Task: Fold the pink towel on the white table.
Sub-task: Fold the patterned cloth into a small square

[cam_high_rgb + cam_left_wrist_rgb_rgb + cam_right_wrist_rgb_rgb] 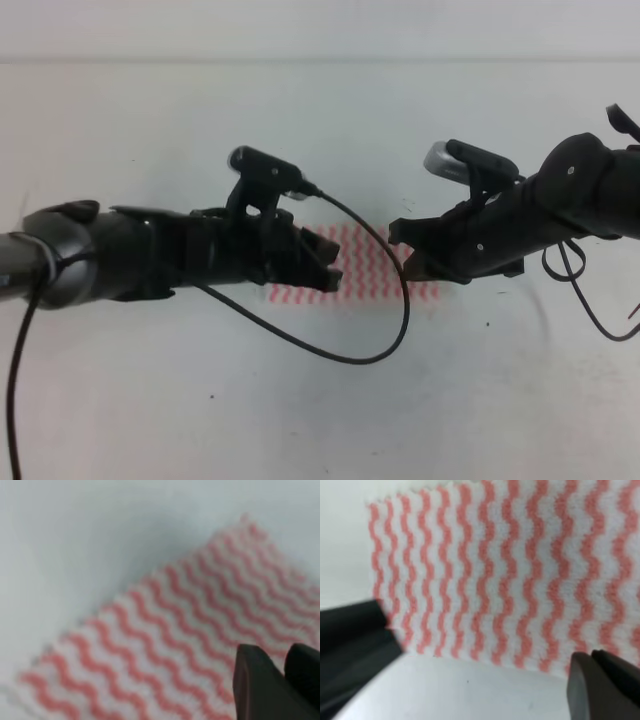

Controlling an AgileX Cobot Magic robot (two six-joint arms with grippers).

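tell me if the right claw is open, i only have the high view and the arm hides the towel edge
Observer: In the right wrist view the right claw is open, with its fingers set wide apart along the pink towel's edge.
Operator: is the cloth flat there
Observer: Yes, it lies flat on the white table, and the one corner in view shows no fold.
Operator: and the left claw
Observer: The left wrist view shows the left claw over the striped cloth, but it is too blurred to tell open from shut.
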